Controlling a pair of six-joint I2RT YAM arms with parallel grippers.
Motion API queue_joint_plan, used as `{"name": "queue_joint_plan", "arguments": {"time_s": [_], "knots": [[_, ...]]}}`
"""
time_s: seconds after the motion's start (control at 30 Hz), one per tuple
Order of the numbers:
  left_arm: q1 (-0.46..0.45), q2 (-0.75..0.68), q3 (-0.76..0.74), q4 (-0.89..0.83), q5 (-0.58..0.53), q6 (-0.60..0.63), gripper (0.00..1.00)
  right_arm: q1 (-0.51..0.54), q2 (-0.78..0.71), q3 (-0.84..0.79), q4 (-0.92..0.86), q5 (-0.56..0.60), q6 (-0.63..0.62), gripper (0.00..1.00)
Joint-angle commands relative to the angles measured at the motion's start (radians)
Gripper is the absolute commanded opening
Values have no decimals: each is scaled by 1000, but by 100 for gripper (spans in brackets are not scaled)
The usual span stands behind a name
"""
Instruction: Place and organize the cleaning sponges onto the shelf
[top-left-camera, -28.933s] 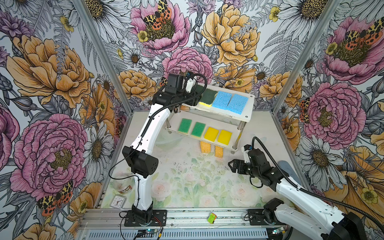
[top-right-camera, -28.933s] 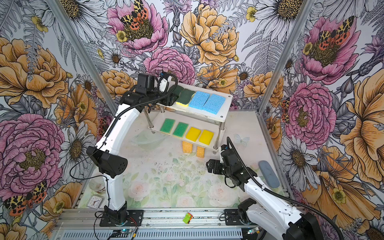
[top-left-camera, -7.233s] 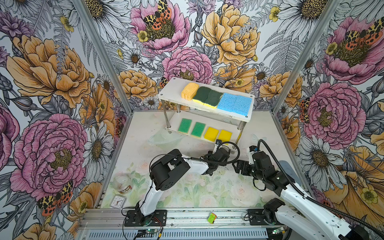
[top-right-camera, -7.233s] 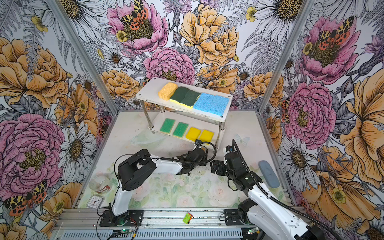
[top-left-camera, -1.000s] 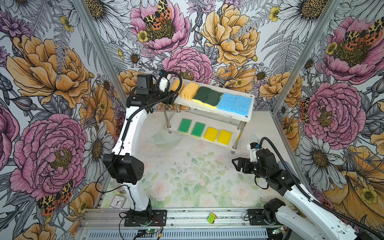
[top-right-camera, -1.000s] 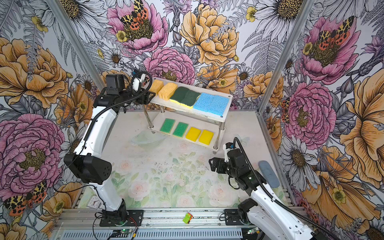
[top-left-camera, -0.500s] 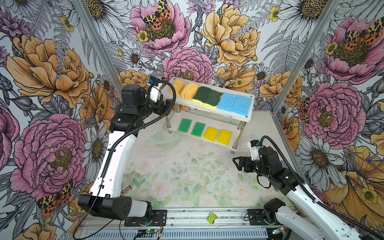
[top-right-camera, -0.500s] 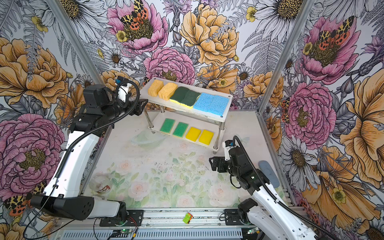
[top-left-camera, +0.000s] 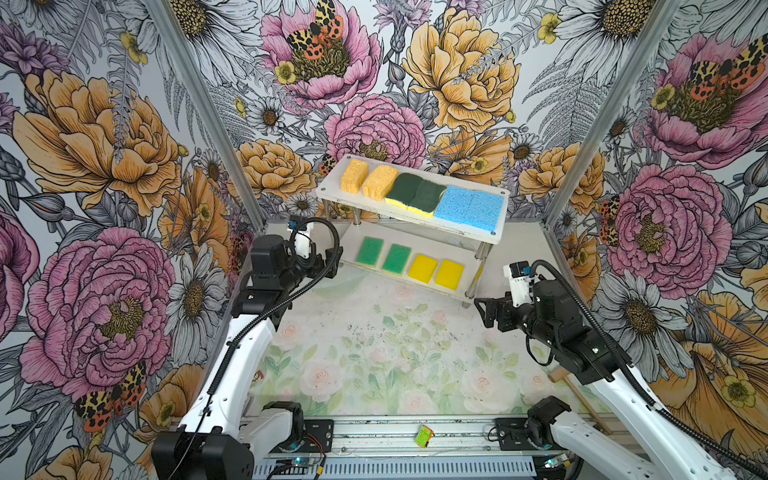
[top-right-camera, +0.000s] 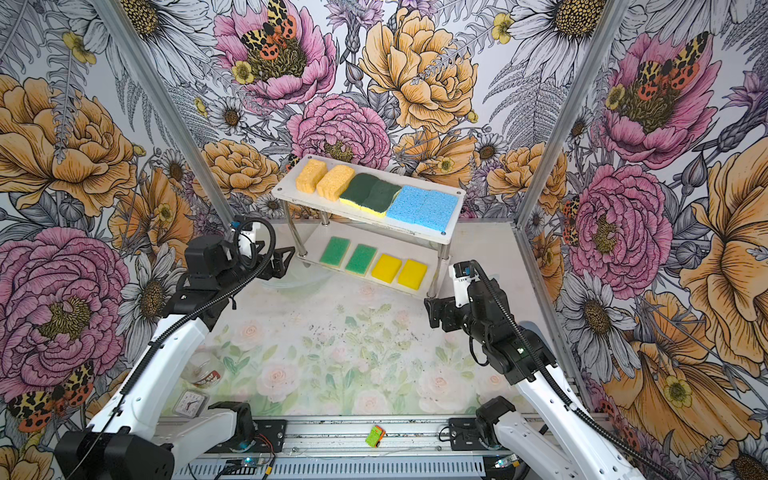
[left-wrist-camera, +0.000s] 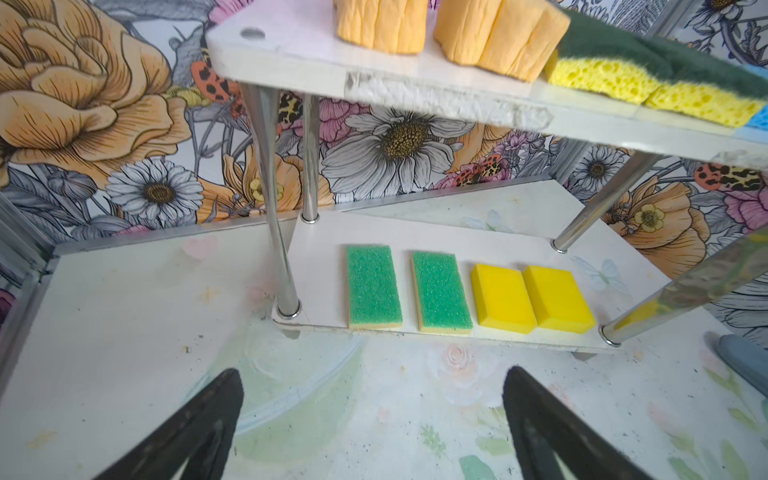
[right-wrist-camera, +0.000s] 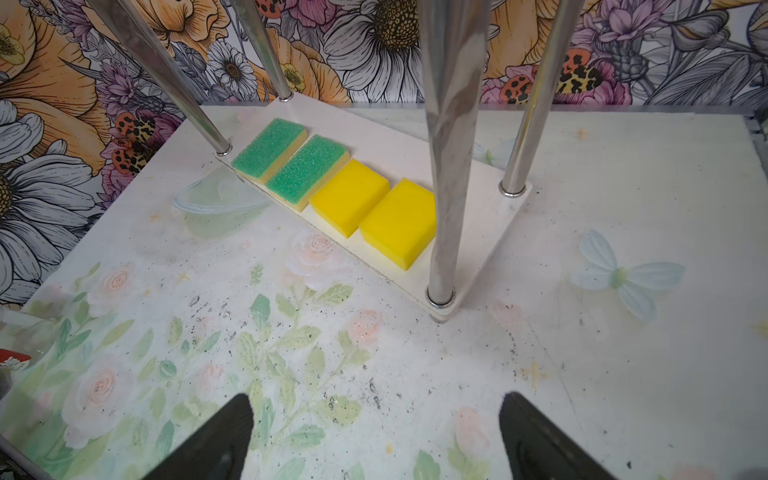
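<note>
The shelf (top-left-camera: 415, 218) is seen standing at the back of the tabletop (top-left-camera: 374, 353), close to the rear wall, and all ten sponges are carried on it. On the shelf's upper board, the orange sponges (top-left-camera: 377, 182) are laid at the left end as shown in both top views, the dark-green wavy sponges (top-left-camera: 415, 193) are set in the middle, touching each other, and the blue sponges (top-left-camera: 469, 205) are placed at the right end, pressed side by side. On the shelf's lower board, the green-topped sponges (top-left-camera: 370, 252) are lined up near the left front post with a narrow gap between them, and the plain yellow sponges (top-left-camera: 422, 268) are set just beside them toward the right front post. The left gripper (top-left-camera: 331, 262) is held in the air just off the shelf's left end, with its jaws spread wide and nothing between them. The right gripper (right-wrist-camera: 376, 398) is held low in front of the shelf's right front post, jaws likewise apart and nothing in them. The tabletop in front of the shelf is printed with pale roses and leaves and is flecked with dark specks. A clear container is seen at the tabletop's front left. The room behind and beside the shelf is closed in by walls (top-left-camera: 104, 145) papered with large flowers and moths, joined at metal corner posts (top-left-camera: 199, 104).
</note>
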Motion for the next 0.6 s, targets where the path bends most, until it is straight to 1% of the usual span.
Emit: {"name": "queue_joint_plan", "arguments": {"time_s": [0.0, 0.1, 0.37, 0.43, 0.57], "knots": [[5, -38, -65, 151, 33, -59, 99, -7, 5, 35, -11, 60, -61, 96], [4, -50, -113, 196, -1, -63, 99, -15, 2, 39, -8, 99, -80, 97], [4, -85, -269, 367, -96, -70, 99, -61, -6, 22, 31, 249, -139, 99], [9, -87, -317, 423, -115, -59, 99, -82, -22, -9, 81, 271, -156, 100], [41, -53, -369, 493, -87, -31, 99, -127, -61, -104, 226, 277, -159, 100]]}}
